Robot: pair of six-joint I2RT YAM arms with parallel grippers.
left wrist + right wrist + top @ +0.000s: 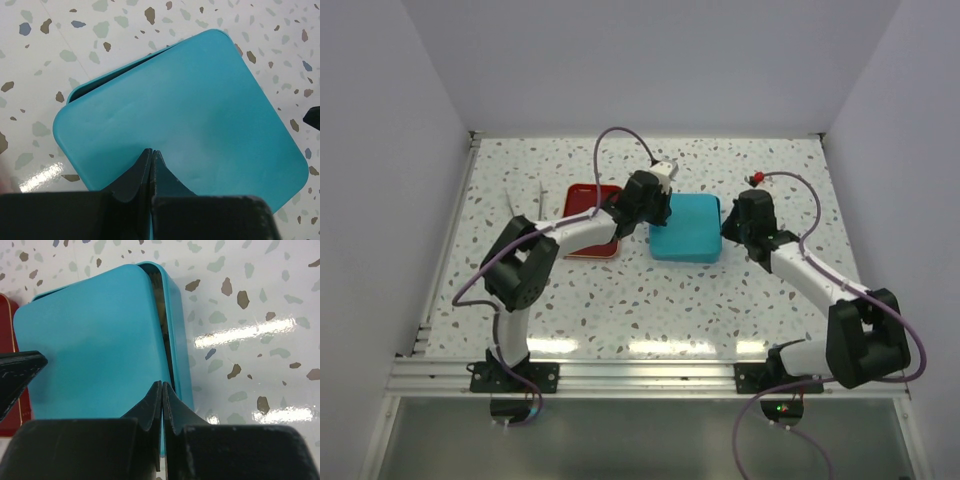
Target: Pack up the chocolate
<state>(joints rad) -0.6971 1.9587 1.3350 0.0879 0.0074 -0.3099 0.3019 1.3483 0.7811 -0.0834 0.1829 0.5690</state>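
A teal tin [687,228] sits near the middle of the speckled counter [620,300], with a red tray [588,200] just beside it on its left. The tin's lid [190,115] lies on top but sits slightly askew: in the left wrist view a strip of the base wall shows past one edge, and in the right wrist view a narrow dark gap runs along the lid's right edge. The chocolate is hidden under that lid; the gap shows only a dim brownish sliver, too dark to make out any pieces. The left gripper [152,152] is over the lid near its left edge, its two fingers pressed together with nothing between them. The right gripper [162,385] is at the tin's opposite side, above the edge where the gap shows, its fingers likewise fully closed and empty. Whether either set of fingertips touches the lid cannot be told. Both arms reach in from the near edge of the counter and meet at the tin from either side.
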